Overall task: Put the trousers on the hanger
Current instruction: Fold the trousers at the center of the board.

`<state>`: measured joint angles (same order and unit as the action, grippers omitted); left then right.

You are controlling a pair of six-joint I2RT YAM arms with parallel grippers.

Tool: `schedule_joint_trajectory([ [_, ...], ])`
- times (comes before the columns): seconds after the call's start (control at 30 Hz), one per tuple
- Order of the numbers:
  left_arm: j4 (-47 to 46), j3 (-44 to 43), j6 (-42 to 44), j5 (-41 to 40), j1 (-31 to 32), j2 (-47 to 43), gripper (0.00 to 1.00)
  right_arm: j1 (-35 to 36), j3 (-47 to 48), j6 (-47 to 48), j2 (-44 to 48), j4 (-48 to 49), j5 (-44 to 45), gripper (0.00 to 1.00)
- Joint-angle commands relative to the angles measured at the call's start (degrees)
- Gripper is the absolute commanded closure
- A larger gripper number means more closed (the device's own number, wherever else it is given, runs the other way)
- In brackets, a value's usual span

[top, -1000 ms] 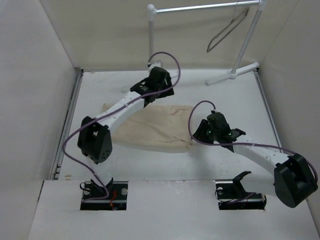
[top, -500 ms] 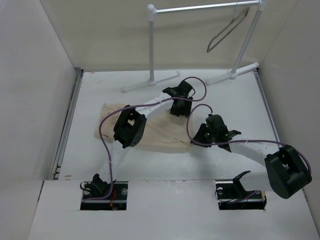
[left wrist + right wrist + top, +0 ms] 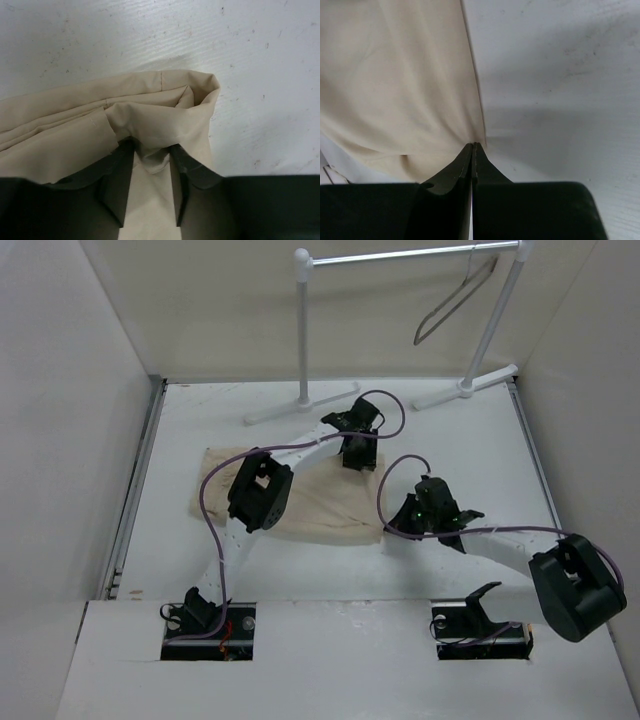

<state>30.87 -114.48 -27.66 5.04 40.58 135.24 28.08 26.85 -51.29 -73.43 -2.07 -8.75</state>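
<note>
Since 1.0 s ago: the left arm point(image 3: 300, 455) has swung off the far-left of the bench point(image 3: 470, 450) and across the cloth. In the last half second it shifted only slightly. The right arm point(image 3: 500, 540) has drawn a little nearer its base.

Left jaws: spread, one finger point(image 3: 116, 192) each side of a folded hem corner of the trousers point(image 3: 320, 512). Cloth fills the gap and drapes over the tips. Judged not yet clamped.

Right jaws: clenched, fingers point(image 3: 455, 175) pressed flat together, tips right at the cloth's edge. They appear to hold no cloth.

Layout: trousers lie flat mid-bench, long axis running left to right. Both sets of jaws work the right-hand end, the left at the far corner and the right at the near corner. The hanger point(image 3: 455, 302) hangs on the white rail point(image 3: 400, 255) at far right, well apart from the cloth and off beyond the end being worked. The left arm is the nearer to it.

Views: the overhead shows the hanger and the whole lie of the cloth, but not the jaw gaps. The wrist cameras show the gaps and the hem, but neither shows the hanger
</note>
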Motion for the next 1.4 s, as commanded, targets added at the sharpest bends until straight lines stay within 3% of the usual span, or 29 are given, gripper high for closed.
schedule_joint_trajectory([
  [0.0, -3.7, -2.1, -2.0, -1.7, -1.3, -0.6, 0.60, -0.3, -1.9, -1.4, 2.9, -1.1, -0.3, 0.92],
  [0.13, -5.6, 1.7, -2.1, -0.9, -1.2, -6.3, 0.40, -0.2, 0.6, -0.7, 10.2, -7.8, 3.3, 0.50],
  [0.2, -7.2, 5.0, -2.1, -0.6, -1.4, -11.3, 0.32, 0.2, 3.5, 0.4, 14.1, -11.9, 4.3, 0.45],
  [0.3, -9.9, 10.0, -2.5, -0.2, -2.2, -18.9, 0.25, 0.9, 7.3, 1.2, 16.8, -15.1, 3.8, 0.49],
  [0.37, -12.5, 14.4, -3.3, -0.2, -3.3, -24.1, 0.21, 1.5, 9.4, 1.7, 16.0, -14.2, 2.6, 0.63],
  [0.47, -16.5, 22.1, -6.0, 0.1, -5.8, -31.0, 0.19, 4.0, 13.2, 1.4, 9.2, -8.4, -0.7, 0.83],
  [0.57, -20.3, 31.3, -8.5, 0.1, -9.0, -36.7, 0.25, 7.0, 18.5, 0.8, -0.1, -2.5, -1.2, 0.89],
  [0.7, -23.0, 44.5, -12.1, 0.9, -13.7, -42.2, 0.44, 8.4, 23.7, -0.9, -11.4, 1.3, -1.4, 0.90],
  [0.9, -26.0, 61.8, -14.6, -0.7, -23.6, -48.7, 0.54, 12.0, 16.6, -5.1, -14.6, 5.8, -0.1, 0.90],
  [1.03, -28.7, 68.8, -14.4, -2.6, -30.7, -50.4, 0.56, 12.7, 10.6, -6.2, -15.2, 7.9, 2.3, 0.88],
  [1.2, -29.7, 71.6, -15.2, -3.0, -36.2, -51.5, 0.56, 12.7, 10.3, -5.6, -17.0, 8.0, 2.9, 0.87],
  [1.27, -29.4, 71.5, -15.7, -2.7, -36.4, -53.2, 0.54, 12.4, 10.8, -5.6, -14.4, 6.6, 2.9, 0.82],
  [1.37, -27.3, 70.8, -15.9, -2.5, -36.2, -56.5, 0.51, 12.2, 11.5, -5.5, -7.9, 2.7, 2.6, 0.67],
])
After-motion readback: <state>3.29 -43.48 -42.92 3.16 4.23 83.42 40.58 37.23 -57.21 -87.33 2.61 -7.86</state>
